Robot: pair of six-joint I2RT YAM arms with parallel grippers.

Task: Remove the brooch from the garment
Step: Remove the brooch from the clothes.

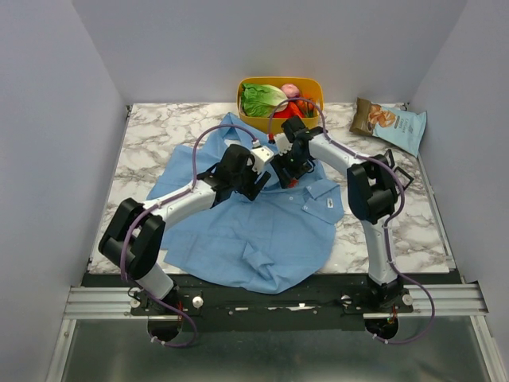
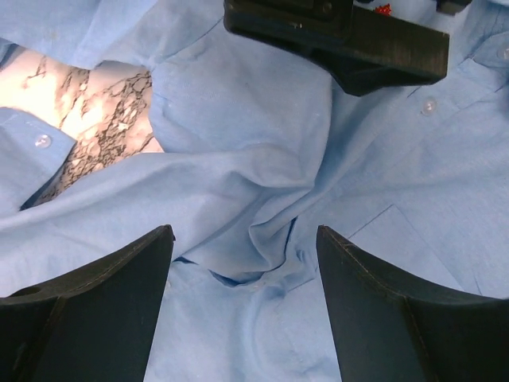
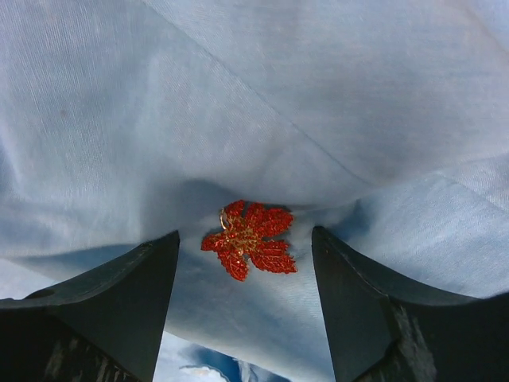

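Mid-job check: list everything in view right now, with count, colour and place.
shirt: one, light blue, rumpled, spread over the middle of the table
ornament: one, red-orange with gold wire, leaf-shaped, on the shirt
bin: one, yellow, back edge of the table, behind the shirt
vegetables: several, green, red and pink, in the bin
snack bag: one, tan and blue, back right corner
table: one, white-grey marble pattern
left gripper: one, black, open, over a fold of the shirt
right gripper: one, black, open, a finger on either side of the ornament
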